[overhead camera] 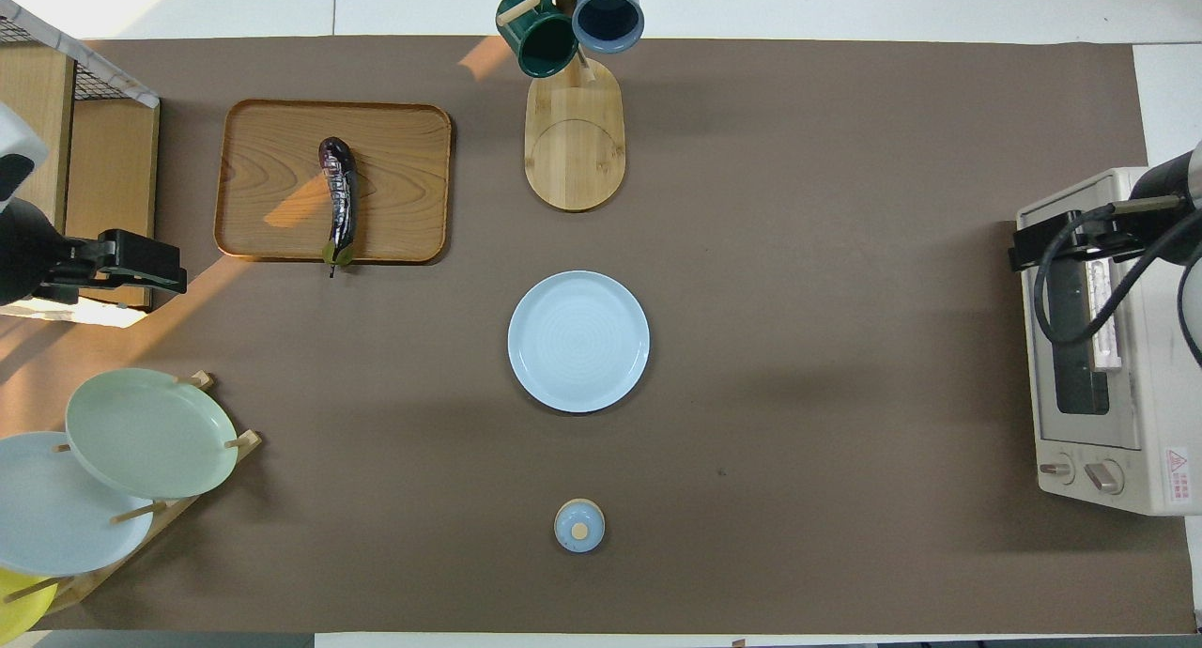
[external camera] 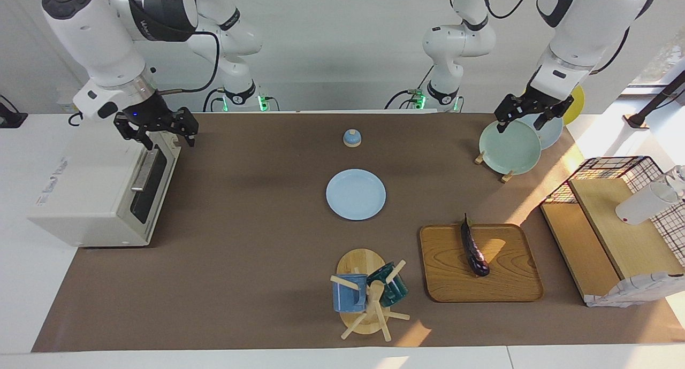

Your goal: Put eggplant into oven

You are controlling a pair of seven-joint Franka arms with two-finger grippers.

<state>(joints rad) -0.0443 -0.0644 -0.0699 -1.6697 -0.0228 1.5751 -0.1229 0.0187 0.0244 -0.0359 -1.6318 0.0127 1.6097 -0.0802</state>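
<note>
We judge the step in hand to be opening the boxy white toaster oven [external camera: 91,192], whose dark glass door looks shut, at the right arm's end of the table. The right gripper [external camera: 160,136] hovers just above the end of the metal bar handle [external camera: 143,171] farther from the robots, fingers spread and holding nothing. To do this well, we should bring it down squarely over the bar toward its middle, close firmly, then swing the door along its hinge arc rather than pulling straight out (a light oven may slide on the brown mat).

The left gripper [external camera: 527,114] waits between the wooden shelf unit and the pale green plate [external camera: 509,147] in the wooden plate rack, fingers parted and empty.

The slender, glossy dark purple eggplant [external camera: 474,248] lies well apart from the oven, on the rounded wooden tray [external camera: 514,283] toward the left arm's end, its stem tip over the tray's rim nearer the robots. It is the tray's only load.

The round light blue plate [external camera: 356,194] at mid-table is bare. A blue mug [external camera: 349,293] and a dark green mug [external camera: 393,286] hang on the wooden mug tree; what they hold we cannot tell.
</note>
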